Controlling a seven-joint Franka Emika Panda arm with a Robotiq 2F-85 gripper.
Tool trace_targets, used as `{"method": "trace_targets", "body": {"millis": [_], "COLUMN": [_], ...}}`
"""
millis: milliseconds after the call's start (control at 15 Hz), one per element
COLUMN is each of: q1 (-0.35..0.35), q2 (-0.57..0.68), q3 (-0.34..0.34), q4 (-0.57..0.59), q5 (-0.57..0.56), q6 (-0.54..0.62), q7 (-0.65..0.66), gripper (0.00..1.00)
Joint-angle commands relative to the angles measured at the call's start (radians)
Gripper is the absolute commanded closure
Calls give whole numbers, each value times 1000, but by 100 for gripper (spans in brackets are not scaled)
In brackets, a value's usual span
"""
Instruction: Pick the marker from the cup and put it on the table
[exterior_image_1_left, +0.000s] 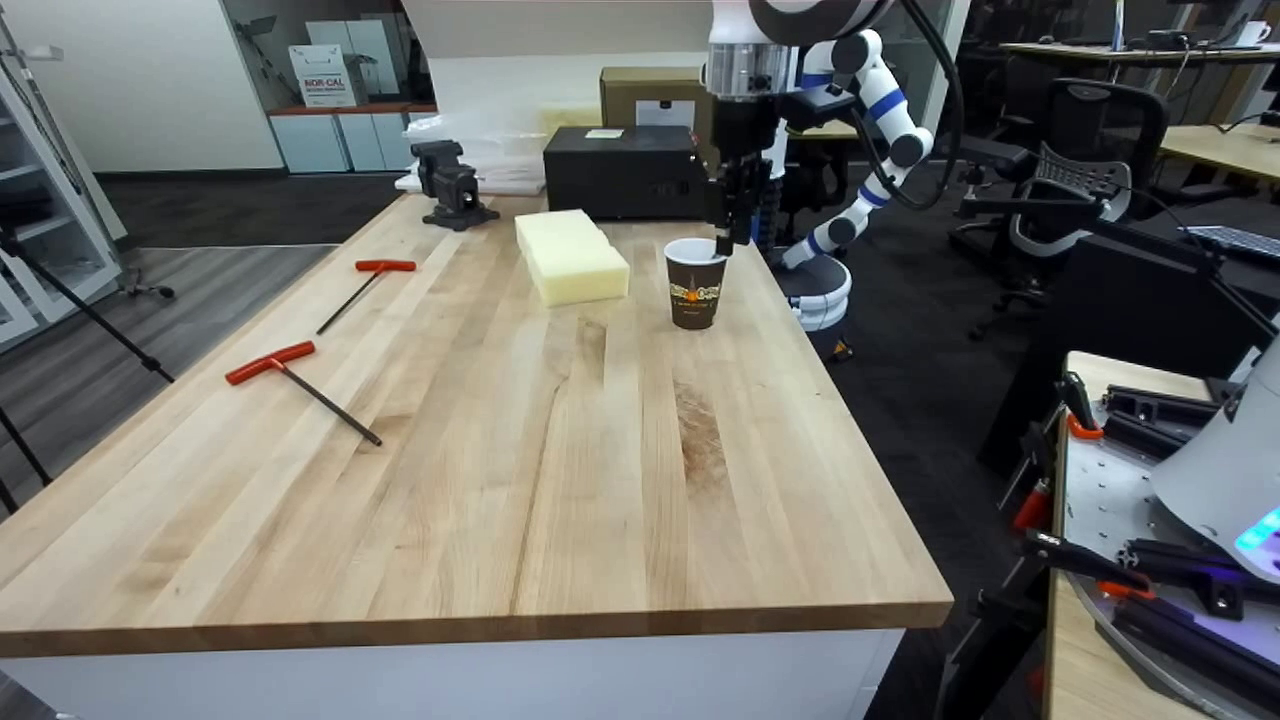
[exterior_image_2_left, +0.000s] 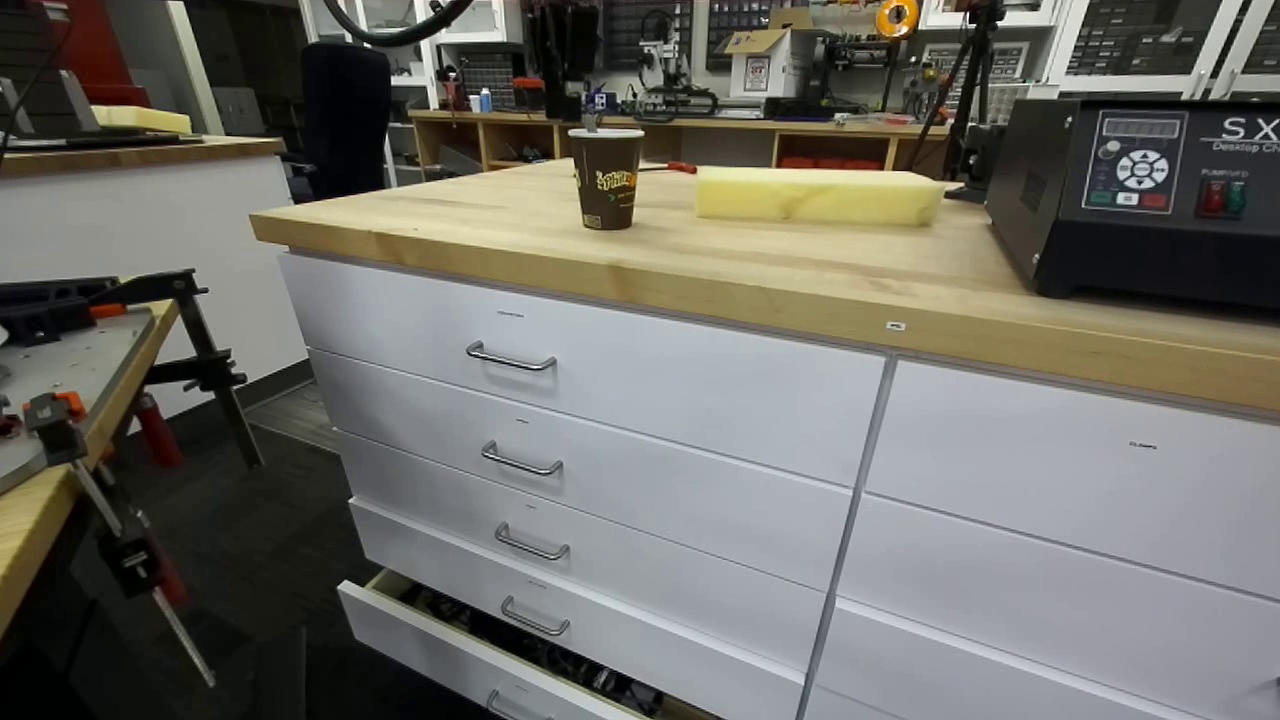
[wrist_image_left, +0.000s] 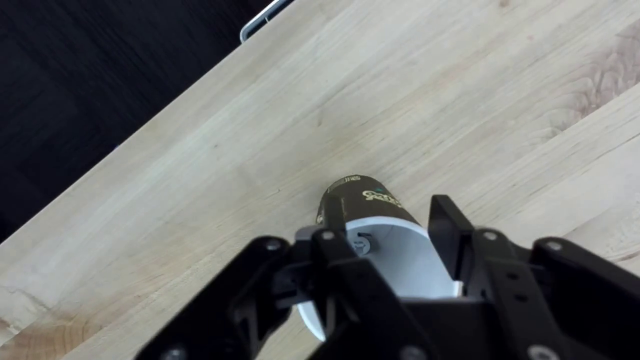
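The dark brown cup (exterior_image_1_left: 695, 290) stands upright on the light wooden table (exterior_image_1_left: 560, 450), near its edge. It also shows in an exterior view (exterior_image_2_left: 607, 185) and in the wrist view (wrist_image_left: 367, 197). The marker (wrist_image_left: 360, 245) is inside the cup; its pale round end faces the wrist camera, and the rest is hidden. A grey stub, probably the marker (exterior_image_2_left: 590, 121), pokes just above the rim. My gripper (exterior_image_1_left: 729, 235) points down right at the cup's rim. In the wrist view the gripper (wrist_image_left: 387, 212) is open, fingers apart, with the marker's end close beside the left finger.
A yellow foam block (exterior_image_1_left: 575, 258) lies beside the cup. Behind it stand a black machine (exterior_image_1_left: 628, 170) and a small vise (exterior_image_1_left: 452, 185). Two red-handled tools (exterior_image_1_left: 270, 362) (exterior_image_1_left: 385, 266) lie along the far long edge. A drawer (exterior_image_2_left: 480, 655) below the table is open.
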Motion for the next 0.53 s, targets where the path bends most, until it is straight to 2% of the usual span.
{"method": "trace_targets", "body": {"millis": [0,267,467], "q1": [-2,-2,-3], "q2": [10,13,17], "q3": [0,-3,-6], "q4": [22,29,25], "q5": [-3,-14,-25], "q6": [-20,-24,-5], "q7": [17,17,15], "gripper": [25,1,0]}}
